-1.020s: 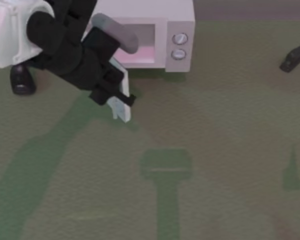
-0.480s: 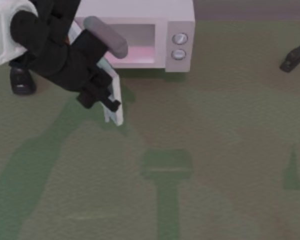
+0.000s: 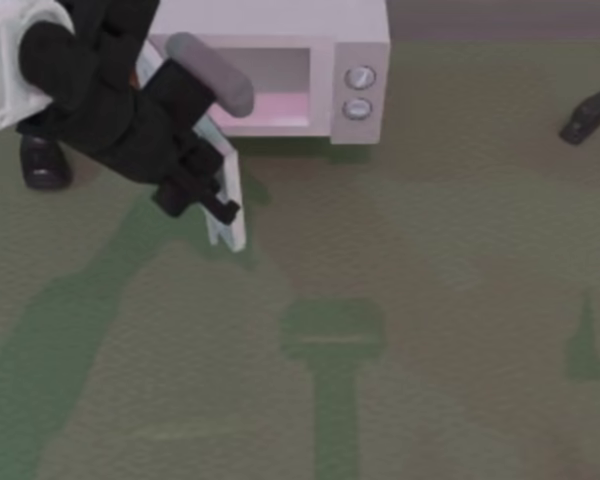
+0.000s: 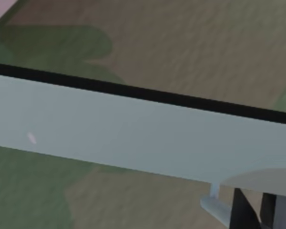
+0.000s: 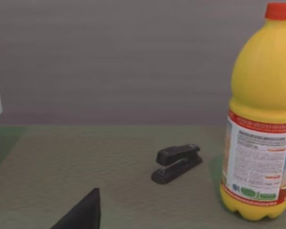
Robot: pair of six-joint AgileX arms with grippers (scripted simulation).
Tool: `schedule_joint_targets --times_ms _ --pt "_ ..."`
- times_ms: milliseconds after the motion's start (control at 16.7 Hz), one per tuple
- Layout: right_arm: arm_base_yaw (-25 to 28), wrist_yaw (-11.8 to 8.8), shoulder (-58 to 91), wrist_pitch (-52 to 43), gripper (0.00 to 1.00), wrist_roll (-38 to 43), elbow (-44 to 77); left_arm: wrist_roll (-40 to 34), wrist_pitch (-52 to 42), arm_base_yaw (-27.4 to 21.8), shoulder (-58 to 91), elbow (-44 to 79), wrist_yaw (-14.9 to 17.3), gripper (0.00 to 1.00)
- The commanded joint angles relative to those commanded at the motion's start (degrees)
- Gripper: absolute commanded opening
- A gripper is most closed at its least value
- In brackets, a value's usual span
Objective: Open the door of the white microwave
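The white microwave (image 3: 310, 20) stands at the table's back, its pale pink cavity (image 3: 280, 100) exposed and two silver knobs (image 3: 359, 77) on the front. Its door (image 3: 232, 200) is swung wide open toward the left front, seen edge-on. My left gripper (image 3: 212, 203) is shut on the door's handle at the free edge. In the left wrist view the door (image 4: 133, 133) is a pale band with a black border, and the handle (image 4: 219, 210) shows beside a black finger (image 4: 243, 214). Of my right gripper only one black fingertip (image 5: 86, 214) shows, and that arm is outside the top view.
A black stapler (image 3: 588, 115) lies at the back right, also in the right wrist view as the stapler (image 5: 177, 163). A yellow bottle (image 5: 262, 119) with a red cap stands near it. A dark round object (image 3: 43, 160) sits at the left, under my left arm.
My left gripper pulled the door's free edge farther left, swinging it wider open. Over the last half second almost nothing moved.
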Motion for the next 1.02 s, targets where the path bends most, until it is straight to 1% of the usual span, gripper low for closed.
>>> schedule_joint_targets --times_ms 840,1020 --pt "0.0 0.0 0.0 0.0 1.0 0.0 0.0 0.0 0.0 0.0 0.0 0.0 0.0 0.0" --pt "0.0 0.0 0.0 0.0 1.0 0.0 0.0 0.73 -0.26 0.28 0.1 -0.11 0.64 0.0"
